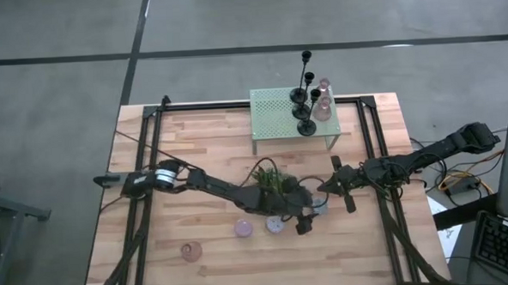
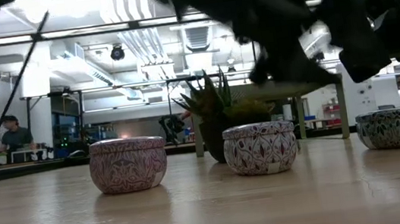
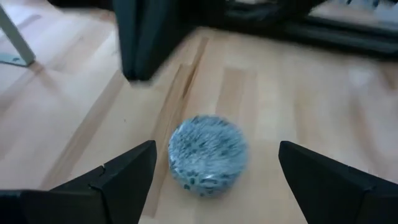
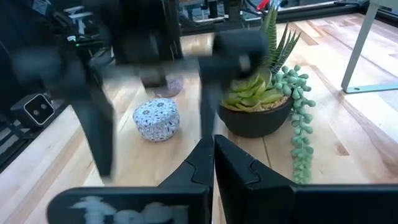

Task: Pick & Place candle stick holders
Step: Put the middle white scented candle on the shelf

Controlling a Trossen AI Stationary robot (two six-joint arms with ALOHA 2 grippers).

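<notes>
Here the left end effector (image 3: 214, 180) hangs over the blue holder (image 3: 207, 154), a squat round tin with a fine speckled print; its two dark wedge-shaped fingers (image 3: 118, 180) are spread wide on either side of the tin and grip nothing. The tin sits on the pale, straight-grained wooden counter (image 1: 203, 145). The right end effector (image 4: 213, 163) floats close by with its fingers pressed together, empty. In the low view the pink holder (image 2: 128, 164) and lilac holder (image 2: 260, 148) show as low patterned drums standing apart from each other. Behind them a dark bowl holds a spiky plant (image 4: 264, 93) with a beaded trailing strand. Three slim black candlesticks (image 1: 304, 93) stand upright on the pale green perforated rack (image 1: 274, 116).
</notes>
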